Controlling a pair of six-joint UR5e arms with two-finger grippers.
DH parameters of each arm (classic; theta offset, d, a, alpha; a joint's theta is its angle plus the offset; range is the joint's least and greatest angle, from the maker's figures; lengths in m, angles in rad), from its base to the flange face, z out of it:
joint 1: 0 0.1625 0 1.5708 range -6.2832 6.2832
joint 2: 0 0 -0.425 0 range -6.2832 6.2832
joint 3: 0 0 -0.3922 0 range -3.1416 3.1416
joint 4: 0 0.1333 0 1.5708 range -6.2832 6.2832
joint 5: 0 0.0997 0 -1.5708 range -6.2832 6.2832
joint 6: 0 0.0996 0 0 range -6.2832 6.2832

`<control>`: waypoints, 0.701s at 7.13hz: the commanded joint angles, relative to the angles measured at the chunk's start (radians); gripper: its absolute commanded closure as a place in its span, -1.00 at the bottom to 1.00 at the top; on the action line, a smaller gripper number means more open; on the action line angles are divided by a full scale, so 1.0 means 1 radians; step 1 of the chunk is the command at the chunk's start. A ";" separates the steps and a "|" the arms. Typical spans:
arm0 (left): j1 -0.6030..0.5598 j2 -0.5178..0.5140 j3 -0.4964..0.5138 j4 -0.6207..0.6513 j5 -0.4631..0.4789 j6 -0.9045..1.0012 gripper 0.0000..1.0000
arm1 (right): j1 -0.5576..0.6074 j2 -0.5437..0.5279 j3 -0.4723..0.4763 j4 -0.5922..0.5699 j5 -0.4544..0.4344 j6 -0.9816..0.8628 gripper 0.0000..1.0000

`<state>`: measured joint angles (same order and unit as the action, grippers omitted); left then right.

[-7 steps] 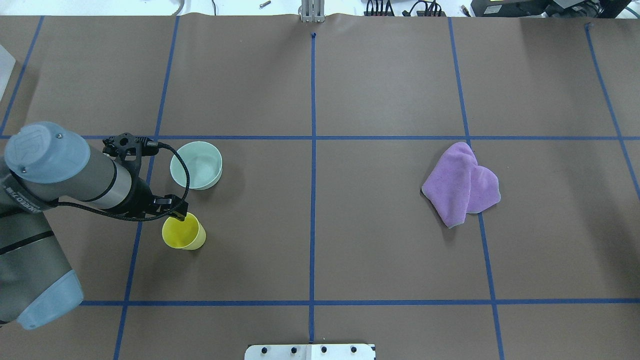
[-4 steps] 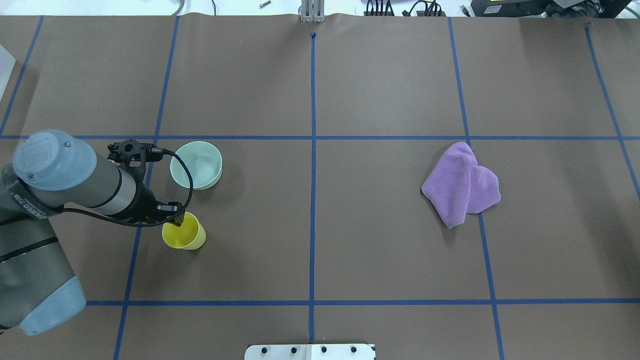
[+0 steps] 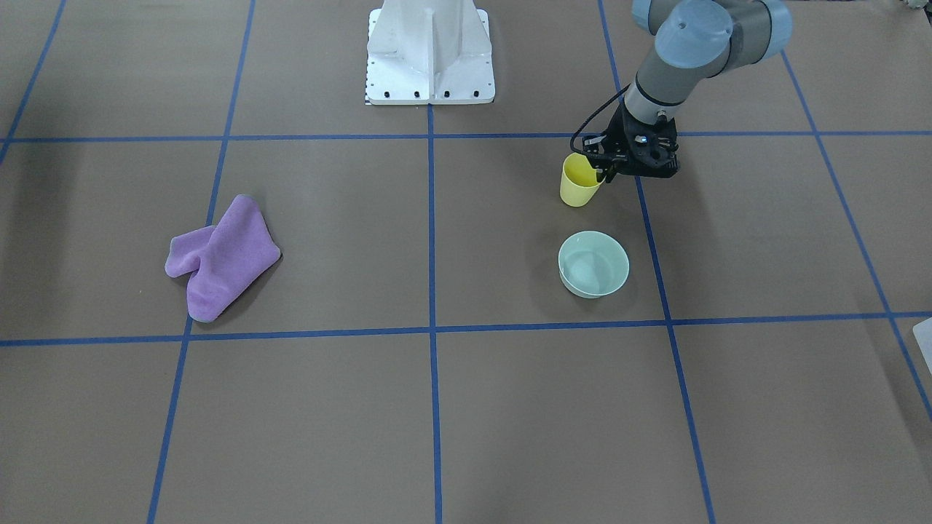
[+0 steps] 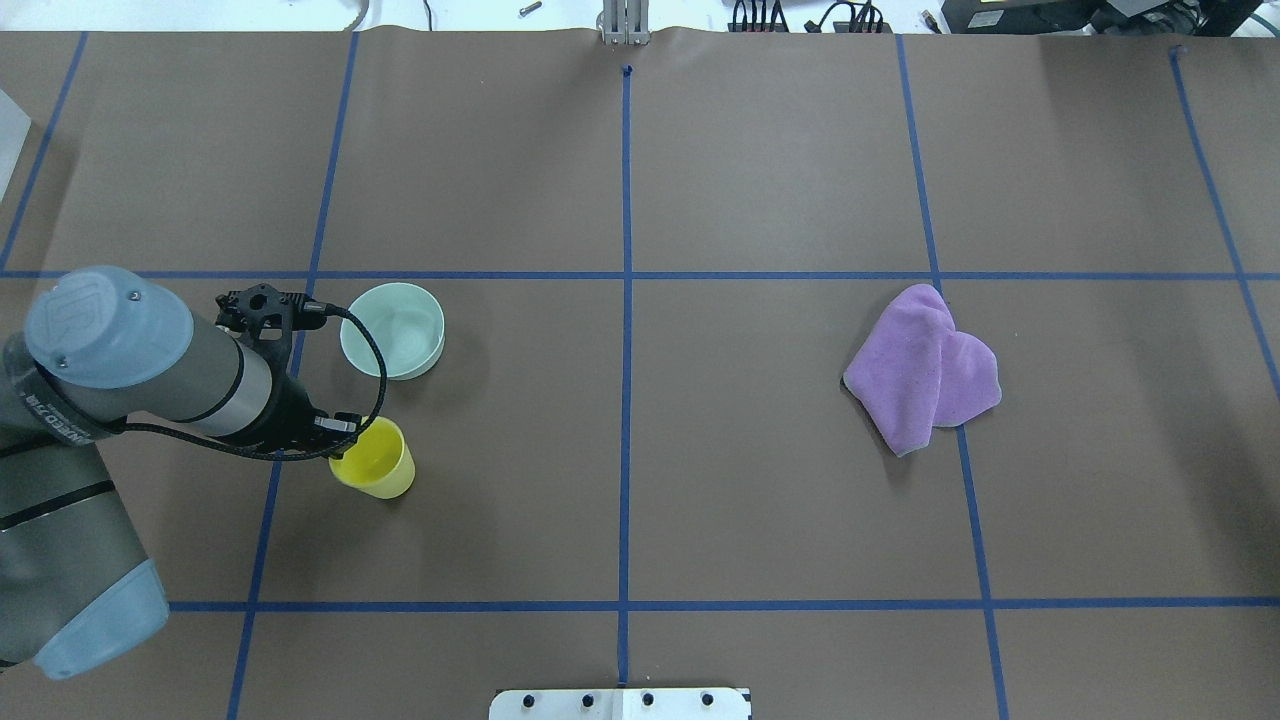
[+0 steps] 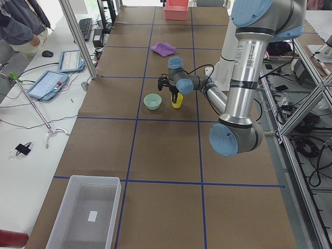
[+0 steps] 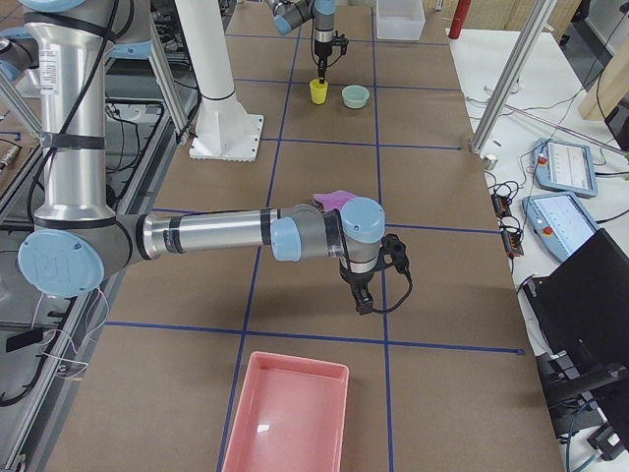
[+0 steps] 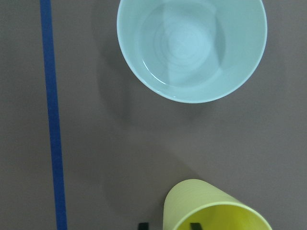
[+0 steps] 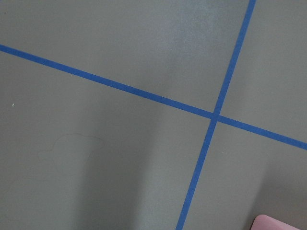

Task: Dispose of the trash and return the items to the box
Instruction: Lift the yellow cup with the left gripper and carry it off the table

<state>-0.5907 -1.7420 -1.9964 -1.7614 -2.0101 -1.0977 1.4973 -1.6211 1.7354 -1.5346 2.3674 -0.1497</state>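
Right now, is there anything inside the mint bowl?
No, the left wrist view looks straight down into the mint bowl and shows only its bare, pale inside.

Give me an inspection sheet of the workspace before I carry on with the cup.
Surface: brown paper table with a blue tape grid; no spills seen.
Job's things: yellow cup mouth up; mint bowl empty, apart from it; clear box at the left end, holding neither.
Clutter: purple cloth, crumpled; pink tray at the right end.
Grippers: left pincer straddles the cup's wall, not visibly clamped; right pincer over bare table, state unclear.
Cables: black cable loops off the left wrist, near the bowl.
Surroundings: operator and tablets beside the table.
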 commanded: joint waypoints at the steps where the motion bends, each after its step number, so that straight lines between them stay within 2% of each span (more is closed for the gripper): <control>1: -0.071 0.057 -0.065 0.008 -0.066 0.056 1.00 | -0.009 0.007 -0.005 0.001 -0.002 0.007 -1.00; 2: -0.213 0.064 -0.067 0.049 -0.179 0.187 1.00 | -0.012 0.009 -0.005 0.001 -0.002 0.012 -1.00; 3: -0.338 0.061 -0.064 0.154 -0.231 0.375 1.00 | -0.015 0.009 -0.007 0.001 -0.002 0.016 -1.00; 4: -0.450 0.050 -0.029 0.257 -0.231 0.571 1.00 | -0.017 0.009 -0.007 0.001 -0.002 0.016 -1.00; 5: -0.575 0.001 0.087 0.282 -0.233 0.758 1.00 | -0.025 0.009 -0.014 0.001 -0.004 0.016 -1.00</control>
<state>-1.0157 -1.7009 -2.0079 -1.5443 -2.2307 -0.5700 1.4796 -1.6124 1.7271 -1.5340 2.3651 -0.1342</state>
